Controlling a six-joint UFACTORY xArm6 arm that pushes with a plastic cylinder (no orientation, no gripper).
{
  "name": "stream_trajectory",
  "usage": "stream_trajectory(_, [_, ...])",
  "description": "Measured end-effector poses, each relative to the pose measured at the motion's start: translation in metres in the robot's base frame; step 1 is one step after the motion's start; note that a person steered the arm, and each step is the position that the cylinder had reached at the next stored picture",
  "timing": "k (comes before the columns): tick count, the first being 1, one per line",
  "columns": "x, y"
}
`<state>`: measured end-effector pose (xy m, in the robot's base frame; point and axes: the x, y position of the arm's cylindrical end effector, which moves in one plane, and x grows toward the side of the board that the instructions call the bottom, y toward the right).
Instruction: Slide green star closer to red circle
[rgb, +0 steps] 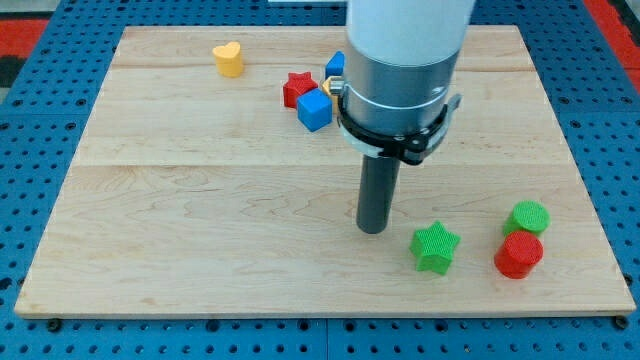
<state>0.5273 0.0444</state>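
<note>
The green star lies near the view's bottom right on the wooden board. The red circle sits to its right, about a block's width away, with a green circle touching it just above. My tip rests on the board just left of the green star and slightly above it, with a small gap between them.
A yellow heart lies at the view's top left. A red star, a blue cube and another blue block with a yellow piece cluster at the top centre, partly hidden behind the arm's body.
</note>
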Motion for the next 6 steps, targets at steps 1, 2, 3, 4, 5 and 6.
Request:
stream_trajectory(1, [0.002, 0.001])
stream_trajectory(2, [0.018, 0.014])
stream_trajectory(3, [0.034, 0.014])
stream_trajectory(4, [0.036, 0.033])
stream_trajectory(5, [0.036, 0.060])
stream_trajectory(6, [0.036, 0.084])
